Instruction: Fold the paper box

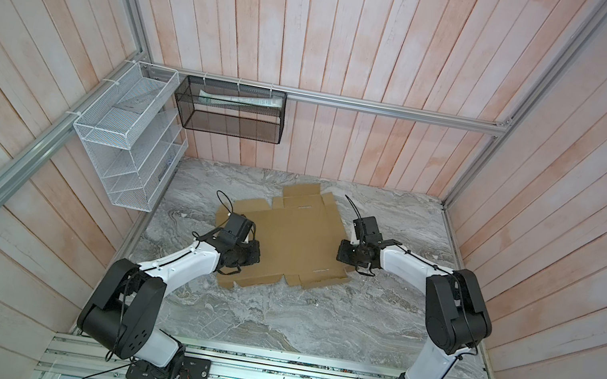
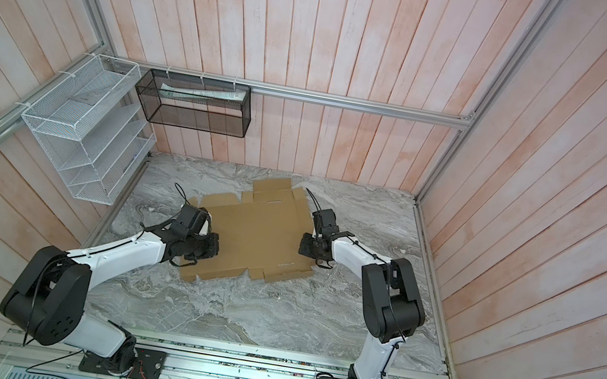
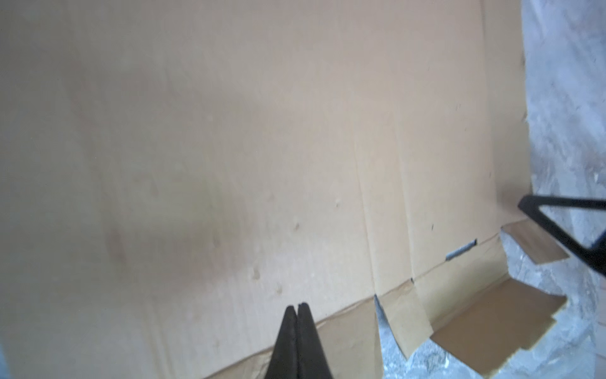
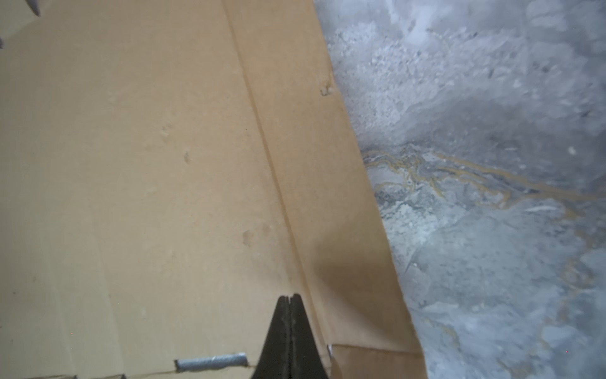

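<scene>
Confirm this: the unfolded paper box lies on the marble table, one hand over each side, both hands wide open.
Not open: the wrist views show the left hand and the right hand with fingers pressed together, shut. The rest holds: the paper box lies unfolded on the marble table, one hand over each side.

Two near-equal top views high above the table [image 1: 270,319]; both wrist views close over the paper box [image 3: 229,131].

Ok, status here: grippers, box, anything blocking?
Left gripper shut, empty, over the paper box. Right gripper shut, empty, by its edge crease. The paper box: flat, unfolded, on the table. Nothing else on it.
</scene>
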Motion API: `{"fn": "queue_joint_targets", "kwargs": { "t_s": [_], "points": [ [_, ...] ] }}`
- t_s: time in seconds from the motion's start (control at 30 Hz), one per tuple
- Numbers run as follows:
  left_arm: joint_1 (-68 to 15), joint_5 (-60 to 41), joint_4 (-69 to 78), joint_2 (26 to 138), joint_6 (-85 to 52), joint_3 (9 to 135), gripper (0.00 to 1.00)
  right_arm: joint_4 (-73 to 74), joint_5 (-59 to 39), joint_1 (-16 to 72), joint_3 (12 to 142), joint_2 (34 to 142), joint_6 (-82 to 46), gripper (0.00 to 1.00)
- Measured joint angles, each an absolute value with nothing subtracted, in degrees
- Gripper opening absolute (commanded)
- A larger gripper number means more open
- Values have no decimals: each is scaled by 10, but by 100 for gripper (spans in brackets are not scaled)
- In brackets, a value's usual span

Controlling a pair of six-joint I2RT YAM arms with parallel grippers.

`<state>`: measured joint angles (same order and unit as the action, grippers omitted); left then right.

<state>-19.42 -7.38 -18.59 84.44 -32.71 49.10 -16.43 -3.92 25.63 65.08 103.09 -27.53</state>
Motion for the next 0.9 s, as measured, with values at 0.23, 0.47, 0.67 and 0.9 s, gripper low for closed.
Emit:
{"fn": "queue_joint_targets", "kwargs": {
  "t_s": [0.23, 0.47, 0.67, 0.9],
  "points": [
    [-144, -71, -185, 876, -295, 546, 0, -179, -16, 315, 609, 936, -315, 0],
    [-106, -76, -180, 940, -280, 566, 0, -181, -2, 374, 556, 895, -377, 0],
    [-96, -77, -167, 973, -276, 568, 0, -180, -2, 409, 528, 895, -424, 0],
    [-81, -83, -152, 1016, -276, 578, 0, -174, -2, 419, 515, 894, -453, 0]
  ]
}}
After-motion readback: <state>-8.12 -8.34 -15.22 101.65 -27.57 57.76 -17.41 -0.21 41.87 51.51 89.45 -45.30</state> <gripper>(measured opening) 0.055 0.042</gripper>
